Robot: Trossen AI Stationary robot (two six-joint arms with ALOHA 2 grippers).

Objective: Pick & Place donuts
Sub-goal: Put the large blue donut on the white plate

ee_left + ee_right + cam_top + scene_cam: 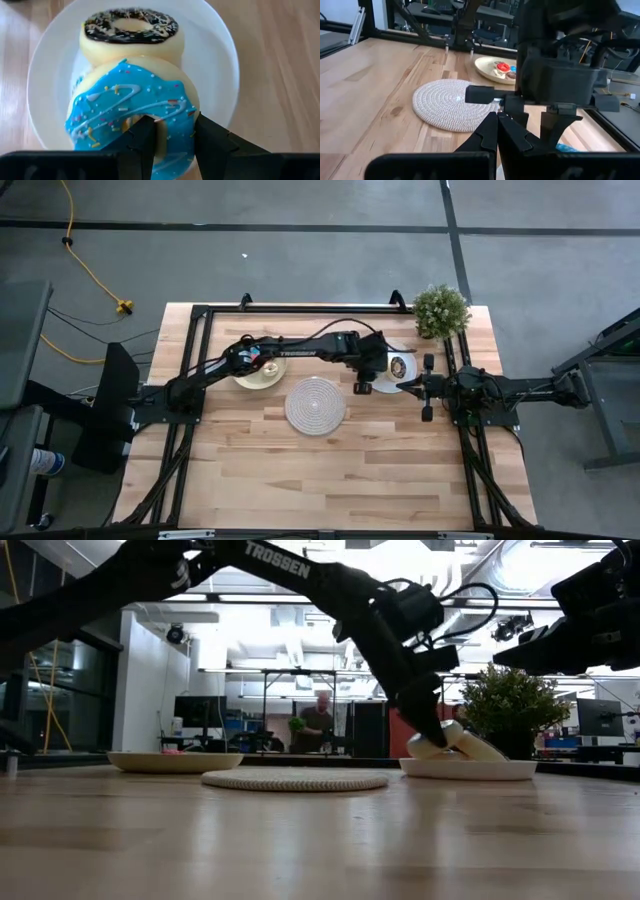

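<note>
Taking the woven mat (315,404) at table centre as the reference, the tan plate (258,377) lay just to its upper left and held several donuts (504,68), red and blue icing among them. To the mat's upper right sat the white plate (220,55), carrying a chocolate-iced donut (130,31) sitting at a slant and a blue-iced donut (131,112) tilted against it. The left gripper (174,135) reached over this plate with its fingers pinching the blue-iced donut through the ring. Farther right of the mat, the right gripper (498,131) waited near the white plate's edge, fingers pressed together. A potted plant (440,310) stood at the far right corner. Below the mat, bare wooden table (330,480) lay open.
</note>
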